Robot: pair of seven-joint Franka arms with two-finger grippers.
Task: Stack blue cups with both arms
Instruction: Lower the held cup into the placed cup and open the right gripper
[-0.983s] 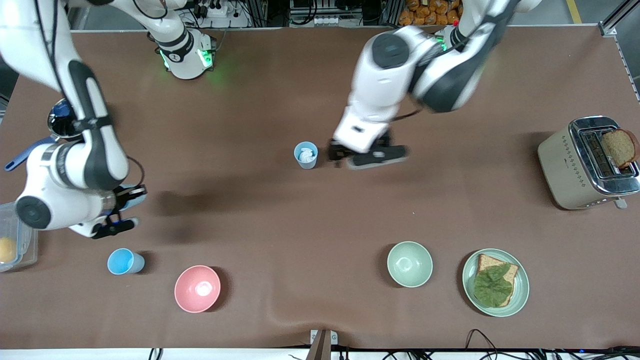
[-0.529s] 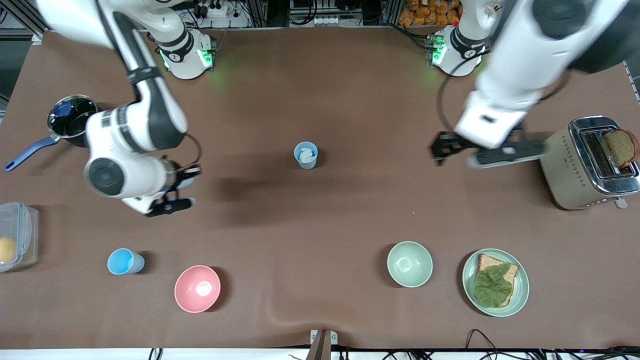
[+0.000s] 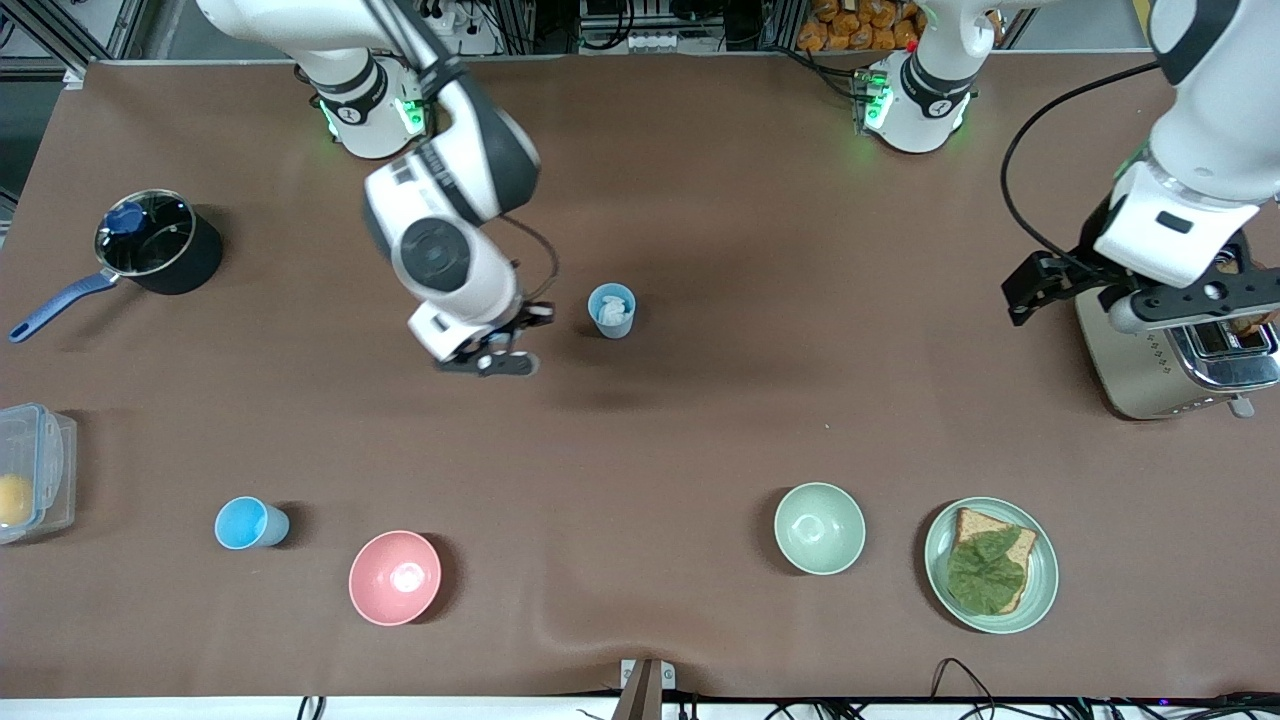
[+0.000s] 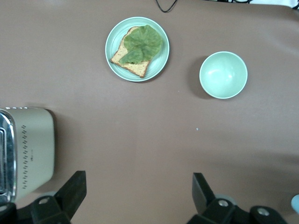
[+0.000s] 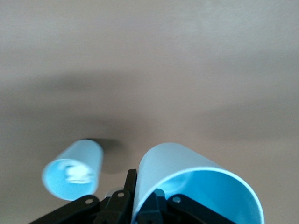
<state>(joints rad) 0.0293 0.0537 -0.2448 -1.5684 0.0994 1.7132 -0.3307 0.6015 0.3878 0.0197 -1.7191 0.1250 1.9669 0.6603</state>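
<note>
Brown surface (image 3: 700, 420): your right hand (image 3: 497, 352), gripping a blue cup (image 5: 196, 186), has swung beside the centre cup (image 3: 611, 310); left hand (image 3: 1120, 300), open, has withdrawn over the toaster (image 3: 1150, 350).

Mid-worktop lies open around the lone blue cup (image 3: 611, 310); bowls (image 3: 394, 577), another cup (image 3: 250, 523) and plate (image 3: 990, 565) line the camera-side edge, toaster (image 3: 1170, 340) blocks the left arm's end.
</note>
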